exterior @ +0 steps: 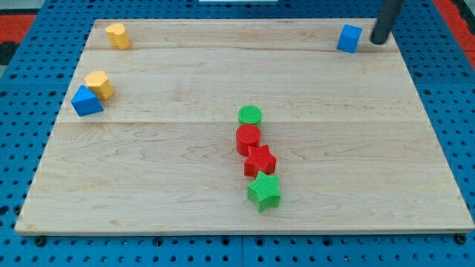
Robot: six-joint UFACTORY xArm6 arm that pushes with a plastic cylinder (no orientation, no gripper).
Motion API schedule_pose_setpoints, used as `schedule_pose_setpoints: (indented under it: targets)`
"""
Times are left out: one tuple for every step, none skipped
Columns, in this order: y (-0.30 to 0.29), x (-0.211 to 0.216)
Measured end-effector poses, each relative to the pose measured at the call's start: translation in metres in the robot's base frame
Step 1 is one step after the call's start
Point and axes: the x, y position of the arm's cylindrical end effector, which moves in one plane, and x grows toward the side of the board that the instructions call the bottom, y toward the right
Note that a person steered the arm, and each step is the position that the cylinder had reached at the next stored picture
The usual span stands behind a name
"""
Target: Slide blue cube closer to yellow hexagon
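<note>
The blue cube [349, 38] sits near the view's top right corner of the wooden board [148, 178]. My tip [378, 41] is just to the right of the cube, with a small gap between them. Two yellow blocks lie at the view's left. One [99, 84] looks hexagonal and touches a blue triangular block [86, 101]. The other [116, 35] is near the top left corner, and I cannot tell its exact shape.
A column of blocks runs down the board's middle: a green cylinder [250, 115], a red cylinder [248, 138], a red star [260, 161] and a green star [263, 191]. A blue pegboard surrounds the board.
</note>
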Motion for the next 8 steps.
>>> schedule_pose_setpoints:
  targets:
    - [-0.093, -0.01]
    - [-0.198, -0.01]
    - [-0.267, -0.01]
    - [-0.221, -0.01]
    - [-0.161, 0.0]
    - [-0.182, 0.014]
    - [-0.26, 0.014]
    - [-0.324, 0.015]
